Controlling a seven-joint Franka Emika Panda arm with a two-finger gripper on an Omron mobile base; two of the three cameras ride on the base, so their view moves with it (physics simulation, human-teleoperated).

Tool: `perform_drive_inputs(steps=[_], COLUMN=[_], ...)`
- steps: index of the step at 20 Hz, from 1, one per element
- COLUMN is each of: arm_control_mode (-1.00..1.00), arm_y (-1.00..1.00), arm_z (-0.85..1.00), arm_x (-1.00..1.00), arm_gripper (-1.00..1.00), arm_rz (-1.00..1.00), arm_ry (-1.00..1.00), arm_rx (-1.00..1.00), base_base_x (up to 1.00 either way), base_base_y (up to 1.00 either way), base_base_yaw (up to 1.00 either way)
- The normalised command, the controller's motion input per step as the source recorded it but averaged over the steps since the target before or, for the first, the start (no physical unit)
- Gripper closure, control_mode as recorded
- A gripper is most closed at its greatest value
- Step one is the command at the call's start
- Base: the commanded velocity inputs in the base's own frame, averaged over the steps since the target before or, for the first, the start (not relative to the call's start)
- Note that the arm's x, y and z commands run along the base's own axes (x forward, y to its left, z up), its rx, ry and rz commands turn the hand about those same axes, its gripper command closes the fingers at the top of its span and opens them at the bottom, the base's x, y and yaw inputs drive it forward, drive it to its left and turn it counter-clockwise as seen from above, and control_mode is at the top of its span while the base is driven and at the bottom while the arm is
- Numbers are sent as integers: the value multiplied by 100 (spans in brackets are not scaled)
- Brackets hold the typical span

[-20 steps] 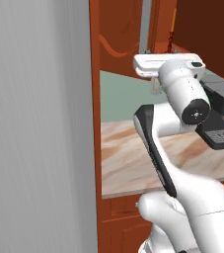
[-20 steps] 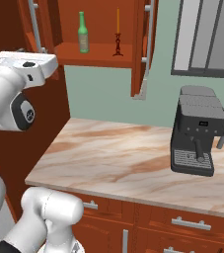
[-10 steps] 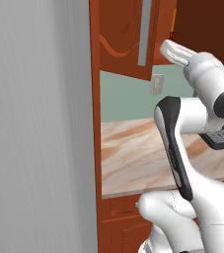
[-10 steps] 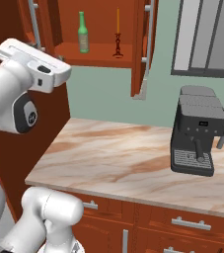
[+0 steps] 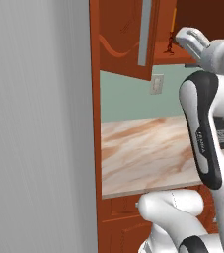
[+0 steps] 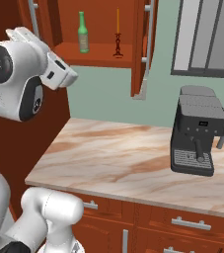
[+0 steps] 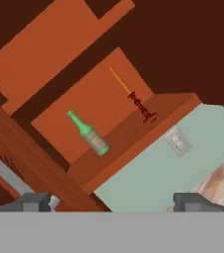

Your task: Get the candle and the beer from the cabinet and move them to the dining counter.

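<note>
The cabinet (image 6: 142, 47) stands open, its doors swung out. On its shelf the green beer (image 6: 84, 32) stands upright, with the orange candle (image 6: 117, 30) on its dark holder a little to the right. The hand view shows the beer (image 7: 89, 134) and the candle (image 7: 133, 97) tilted and some way ahead. My gripper (image 7: 112, 201) is open with nothing between its fingertips (image 7: 35, 201). It hangs in the air to the left of the shelf (image 6: 64, 74), well short of the beer. The candle (image 5: 172, 34) peeks past the left door. The dining counter is out of view.
A marbled countertop (image 6: 113, 158) on red-brown drawers lies under the cabinet, with a black coffee machine (image 6: 198, 131) at its right. A tall grey panel (image 5: 34, 123) walls off the left. The open left door (image 5: 126, 37) juts out beside my arm. A window (image 6: 207, 37) is right of the cabinet.
My hand has swung up and turned from level to pointing at the open cabinet shelf. The beer and candle have not moved.
</note>
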Motion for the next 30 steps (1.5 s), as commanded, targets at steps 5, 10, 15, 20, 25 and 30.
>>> perform_drive_inputs(steps=[5,10,15,20,25,30], arm_control_mode=[-100,-100,-100,-100,-100,-100], arm_y=[-1,12,26,1,0,-2], arm_z=[-35,-54,-56,-7,-2,0], arm_x=[2,32,48,23,20,20], arm_gripper=[-100,-100,-100,-100,-100,-100], arm_rz=[12,5,1,0,0,0], arm_ry=[24,18,9,4,3,4], arm_rx=[23,12,12,11,9,7], base_base_x=[0,0,0,0,0,0], base_base_y=[0,0,0,0,0,0], base_base_yaw=[0,0,0,0,0,0])
